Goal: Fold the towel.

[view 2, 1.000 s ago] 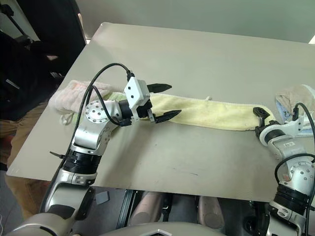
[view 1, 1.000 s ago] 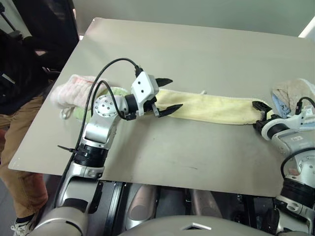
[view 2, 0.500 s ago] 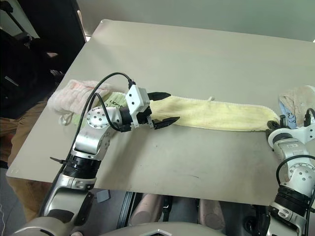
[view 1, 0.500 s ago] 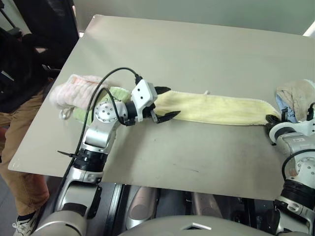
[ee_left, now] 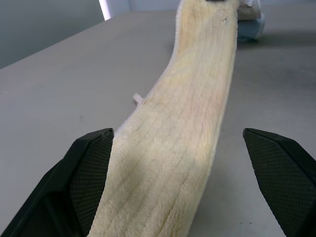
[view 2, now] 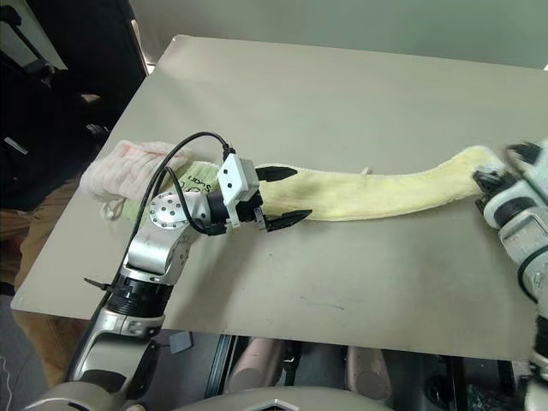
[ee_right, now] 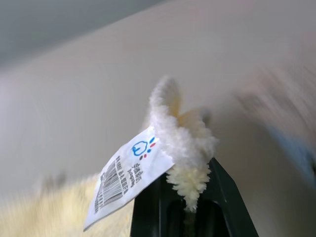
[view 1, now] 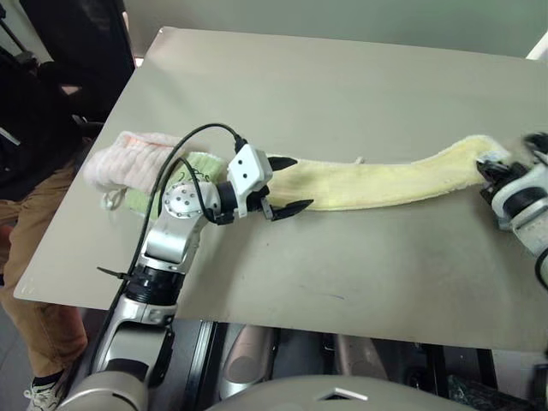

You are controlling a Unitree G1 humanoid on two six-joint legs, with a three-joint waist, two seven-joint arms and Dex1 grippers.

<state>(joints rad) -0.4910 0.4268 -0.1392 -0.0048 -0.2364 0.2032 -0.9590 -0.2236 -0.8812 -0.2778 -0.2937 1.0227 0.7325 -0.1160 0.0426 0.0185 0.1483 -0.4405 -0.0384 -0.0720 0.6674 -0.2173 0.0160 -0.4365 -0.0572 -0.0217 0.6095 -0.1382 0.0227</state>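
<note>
The towel is a long pale yellow strip lying across the middle of the table, folded lengthwise. My right gripper is shut on its right end and holds that end lifted off the table; in the right wrist view the cloth and its white label stick out between the fingers. My left gripper stands open over the towel's left end, one finger on each side of the strip. In the left wrist view the towel runs away between the two fingers.
A pink fluffy towel and a green cloth lie at the table's left edge, just behind my left arm. A person in brown trousers sits beside the table's left side.
My right gripper has shut on the towel's right end, rolled over and risen, pulling that end up and back. The left gripper has stayed nearly in place.
</note>
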